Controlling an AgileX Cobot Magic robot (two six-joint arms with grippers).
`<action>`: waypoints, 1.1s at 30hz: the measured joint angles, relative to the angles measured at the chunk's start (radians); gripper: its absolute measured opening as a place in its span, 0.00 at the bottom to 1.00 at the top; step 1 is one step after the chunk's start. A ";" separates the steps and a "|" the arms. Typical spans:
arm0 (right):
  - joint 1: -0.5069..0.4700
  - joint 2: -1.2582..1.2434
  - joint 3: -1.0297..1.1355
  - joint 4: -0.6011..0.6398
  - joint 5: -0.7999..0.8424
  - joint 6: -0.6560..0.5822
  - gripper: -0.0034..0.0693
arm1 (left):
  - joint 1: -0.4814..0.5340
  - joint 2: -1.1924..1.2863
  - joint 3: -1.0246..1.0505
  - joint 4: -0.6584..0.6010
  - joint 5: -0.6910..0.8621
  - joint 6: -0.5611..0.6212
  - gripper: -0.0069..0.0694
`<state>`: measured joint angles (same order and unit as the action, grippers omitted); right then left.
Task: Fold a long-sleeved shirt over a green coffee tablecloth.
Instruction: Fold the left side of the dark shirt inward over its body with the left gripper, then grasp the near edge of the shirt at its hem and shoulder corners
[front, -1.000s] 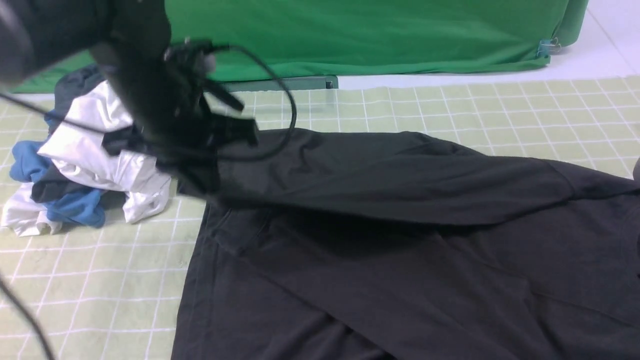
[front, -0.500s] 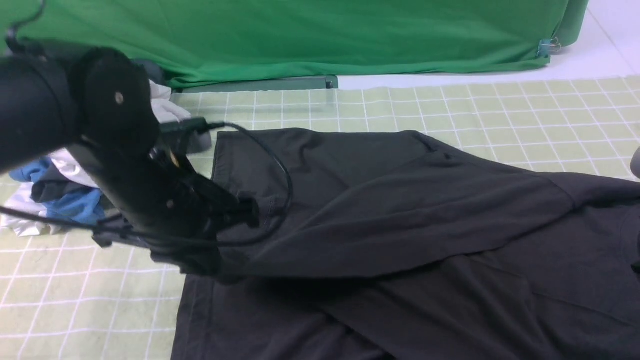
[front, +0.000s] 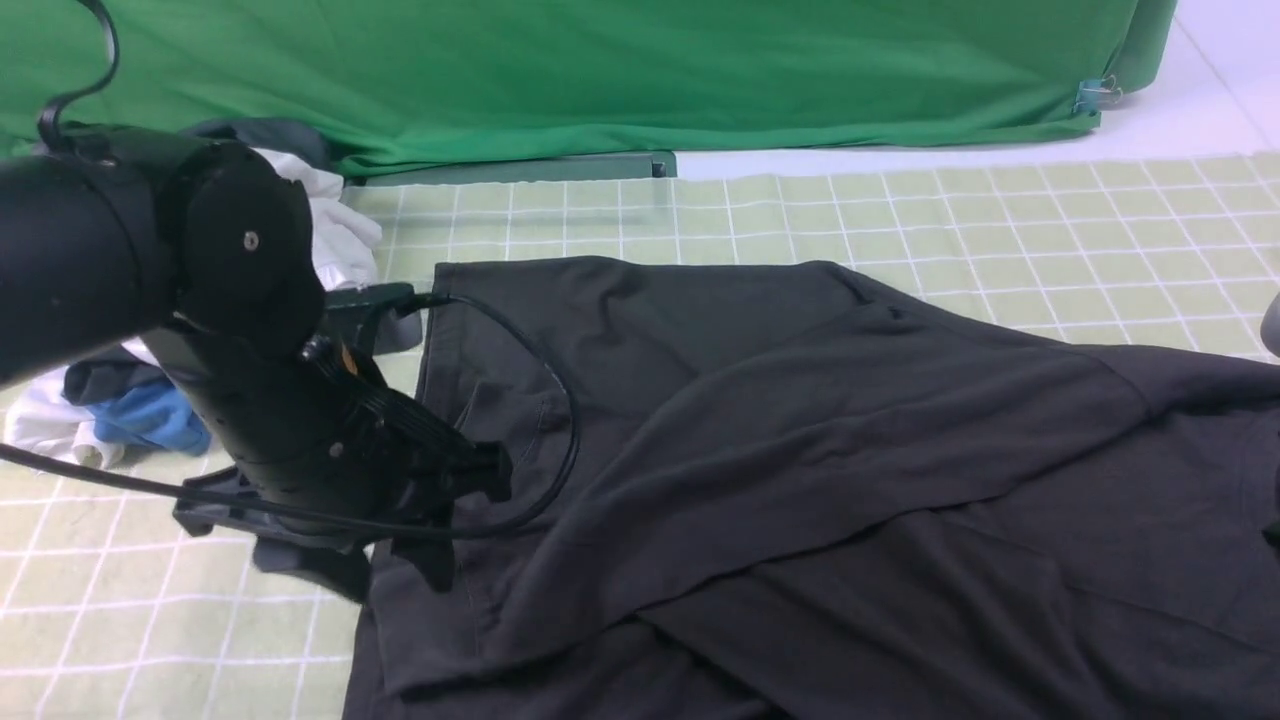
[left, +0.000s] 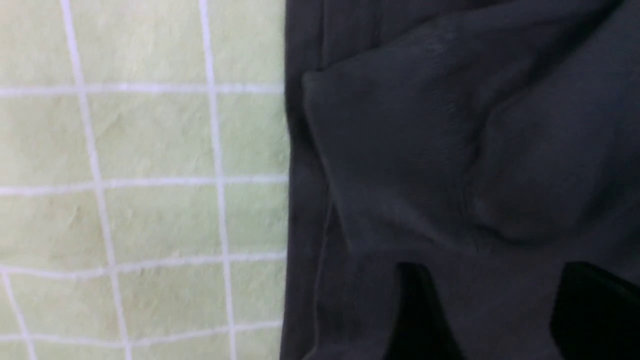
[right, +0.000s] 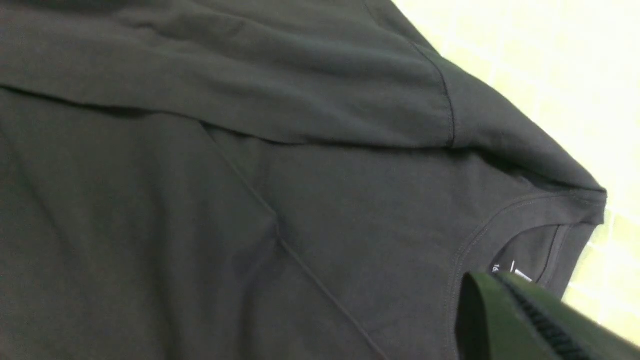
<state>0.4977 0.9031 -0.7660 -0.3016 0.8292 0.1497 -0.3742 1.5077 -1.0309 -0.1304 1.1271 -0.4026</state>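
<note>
The long-sleeved shirt (front: 850, 560) is laid flat on the green coffee tablecloth (front: 900, 210), filling the middle and right of the front view. Its long axis runs from side to side across the bench, with the hemmed edge turned toward the robot's left and the collar (right: 500, 235) toward its right. One sleeve (front: 800, 430) is folded slantwise over the body, sloping from the far right shoulder to the near left corner. The fabric is seen as a soft, matt black knit, creased in broad ridges. The small white label (right: 520, 274) inside the rounded collar is shown only in the right wrist view. The straight hemmed edge is seen against the cloth's pale squares in the left wrist and front views. The tablecloth is a matt yellowish green, ruled with thin white lines. The left claw (front: 468, 528) is held low over the hem corner, its fingertips (left: 417, 320) spread apart with shirt fabric lying between them and nothing pinched. The right claw (right: 500, 310), ribbed on its pad, is hung near the collar and pressed together on nothing. A black cable (front: 565, 420) is looped from the left arm over the shirt. A heap of white and blue garments (front: 120, 420) is piled at the far left, and bright green fabric (front: 700, 70) is draped behind.
</note>
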 joint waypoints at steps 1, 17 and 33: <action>0.000 0.000 0.000 0.000 0.000 0.000 0.06 | -0.003 0.000 0.000 0.001 0.016 0.000 0.66; 0.000 0.000 0.003 0.000 -0.004 0.000 0.07 | -0.268 -0.020 0.332 0.071 -0.072 -0.160 0.78; 0.000 0.000 0.003 0.009 0.007 -0.042 0.08 | -0.269 -0.049 0.487 0.005 -0.294 -0.173 0.44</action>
<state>0.4977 0.9031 -0.7632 -0.2926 0.8361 0.1074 -0.6431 1.4591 -0.5441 -0.1250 0.8336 -0.5759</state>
